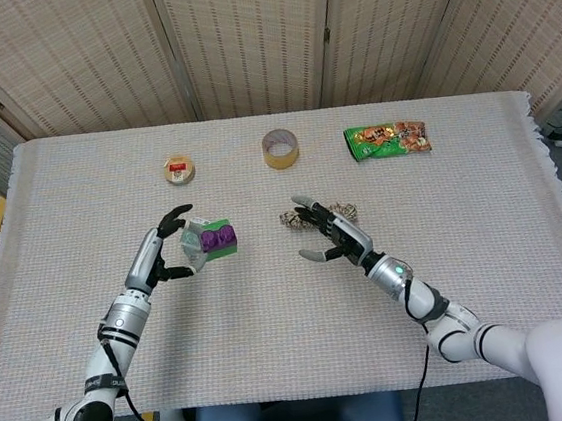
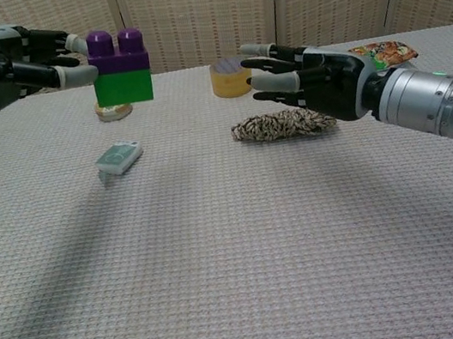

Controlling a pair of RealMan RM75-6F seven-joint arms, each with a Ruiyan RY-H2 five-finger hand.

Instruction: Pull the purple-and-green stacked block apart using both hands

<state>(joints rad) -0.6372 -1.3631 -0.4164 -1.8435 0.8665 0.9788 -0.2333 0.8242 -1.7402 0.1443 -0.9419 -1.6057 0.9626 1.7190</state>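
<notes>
Both hands are up at mid-frame: left hand grips the purple-and-green block aloft, right hand open, fingers spread, apart from it.

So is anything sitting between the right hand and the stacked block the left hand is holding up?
Nothing visible. The left hand holds the purple-and-green block in the air, and the open right hand faces it across an empty gap. The rope bundle and small green card lie lower, on the table.
</notes>
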